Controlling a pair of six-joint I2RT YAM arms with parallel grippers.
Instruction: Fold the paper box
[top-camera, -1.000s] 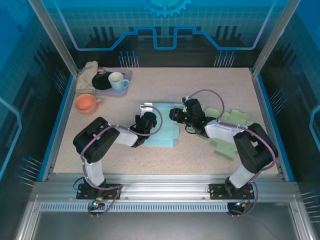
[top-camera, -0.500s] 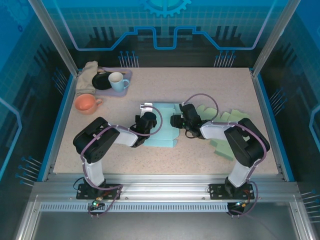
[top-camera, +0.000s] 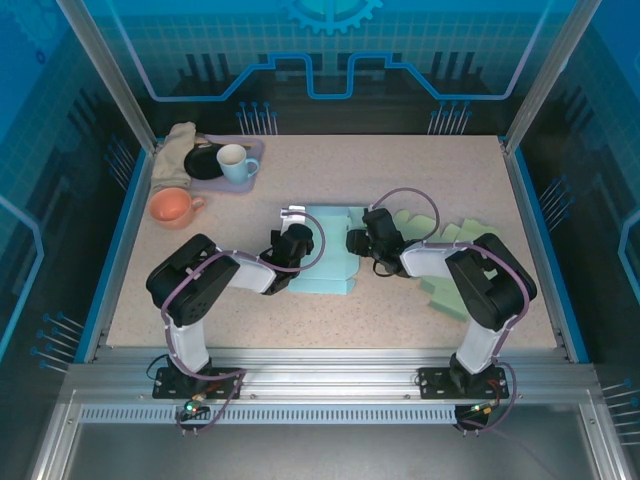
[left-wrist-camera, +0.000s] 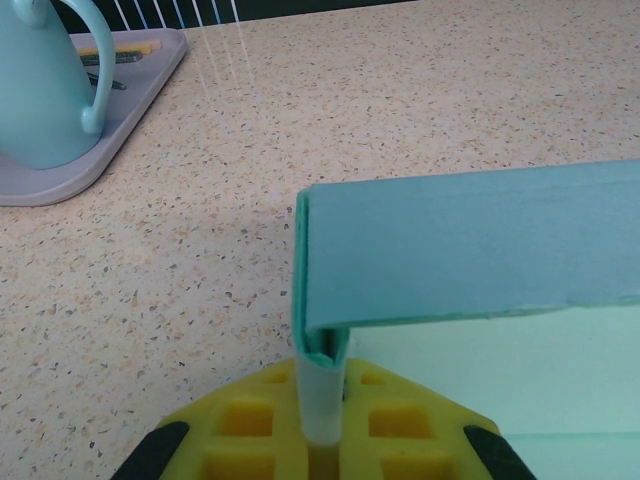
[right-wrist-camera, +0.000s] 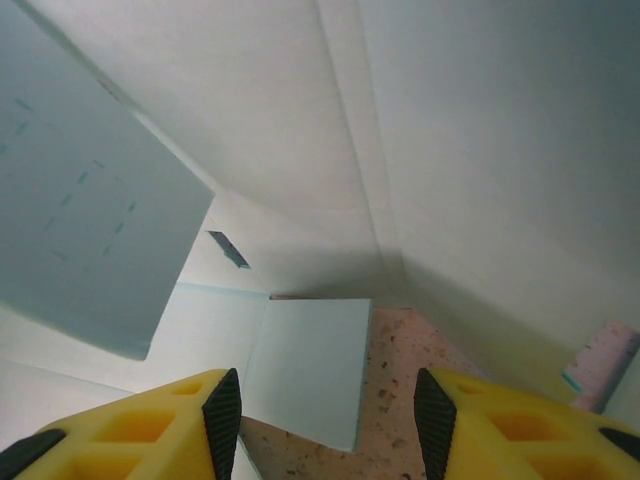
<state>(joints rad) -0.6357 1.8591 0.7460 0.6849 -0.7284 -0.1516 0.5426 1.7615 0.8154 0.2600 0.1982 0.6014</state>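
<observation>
Paper box (top-camera: 330, 255): teal-green, plain; paler mint inside, rt wrist view.
Tabletop (top-camera: 400, 170): beige w/ fine orange + dark speckle.
Mug (top-camera: 236, 160): lt blue.
Tray (top-camera: 255, 150): lilac, upper left.
Plate (top-camera: 203, 165): black.
Bowl (top-camera: 172, 207): orange.
Cloth (top-camera: 175, 150): tan.
Card pieces (top-camera: 455, 295), right of frame: pale green.
Left gripper (left-wrist-camera: 322, 420), right gripper (right-wrist-camera: 325, 420): yellow pads, black trim.

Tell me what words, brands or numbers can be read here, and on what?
No readable text anywhere.
The paper box is plain teal; the faint dashes on one panel are marks, not letters.
The light-blue mug bears no print.
The gear emblem on the back wall has no words.
</observation>
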